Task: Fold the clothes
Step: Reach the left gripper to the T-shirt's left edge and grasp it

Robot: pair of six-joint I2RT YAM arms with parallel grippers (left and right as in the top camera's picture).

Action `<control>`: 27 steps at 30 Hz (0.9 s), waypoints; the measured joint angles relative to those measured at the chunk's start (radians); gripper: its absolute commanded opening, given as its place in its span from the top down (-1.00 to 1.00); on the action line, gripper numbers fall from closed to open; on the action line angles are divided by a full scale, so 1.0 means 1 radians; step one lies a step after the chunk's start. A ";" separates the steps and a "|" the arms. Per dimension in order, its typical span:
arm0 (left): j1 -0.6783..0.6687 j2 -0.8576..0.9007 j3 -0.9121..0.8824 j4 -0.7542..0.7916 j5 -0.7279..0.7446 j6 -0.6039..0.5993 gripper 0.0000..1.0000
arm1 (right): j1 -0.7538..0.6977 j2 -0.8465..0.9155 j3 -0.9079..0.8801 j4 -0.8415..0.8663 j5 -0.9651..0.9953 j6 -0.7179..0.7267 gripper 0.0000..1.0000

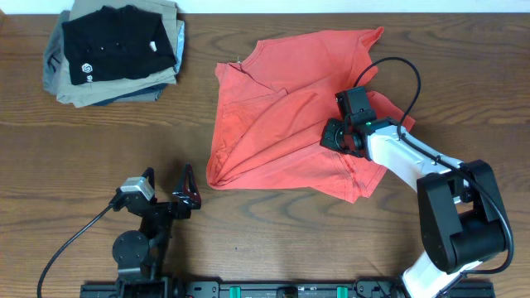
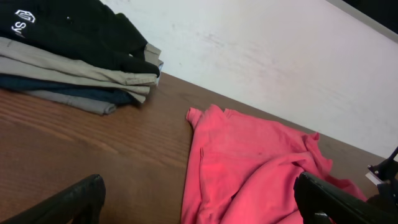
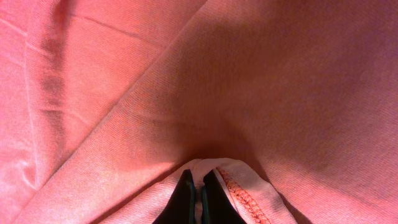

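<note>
The clothes (image 1: 273, 124) are one coral-red T-shirt, lying crumpled on the wooden table right of centre. In the left wrist view the clothes (image 2: 249, 162) lie ahead and to the right. My right gripper (image 1: 331, 136) rests on the shirt's right part and is shut on a stitched edge of the cloth. Up close, the two dark fingers of the right gripper (image 3: 199, 177) pinch a fold of the clothes (image 3: 186, 81), which fill the whole view. My left gripper (image 1: 170, 172) stands open near the front left, apart from the shirt. Nothing sits in the left gripper (image 2: 199, 199).
A stack of folded garments (image 1: 116, 50), black shirt with a white logo on top, sits at the table's back left corner. The stack (image 2: 74, 56) shows at upper left in the left wrist view. The right arm's cable (image 1: 397, 66) loops over the shirt.
</note>
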 measured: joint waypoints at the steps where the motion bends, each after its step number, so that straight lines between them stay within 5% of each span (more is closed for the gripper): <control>1: 0.000 0.000 0.000 0.000 0.000 0.000 -0.96 | -0.001 0.000 0.000 0.000 0.001 0.000 0.97; 14: 0.000 0.000 0.000 0.000 0.000 -0.002 -0.96 | -0.005 0.000 0.000 0.026 0.014 0.003 0.97; 27: 0.000 0.000 -0.002 0.031 0.105 -0.174 -0.96 | -0.005 0.000 0.000 0.030 0.021 0.003 0.98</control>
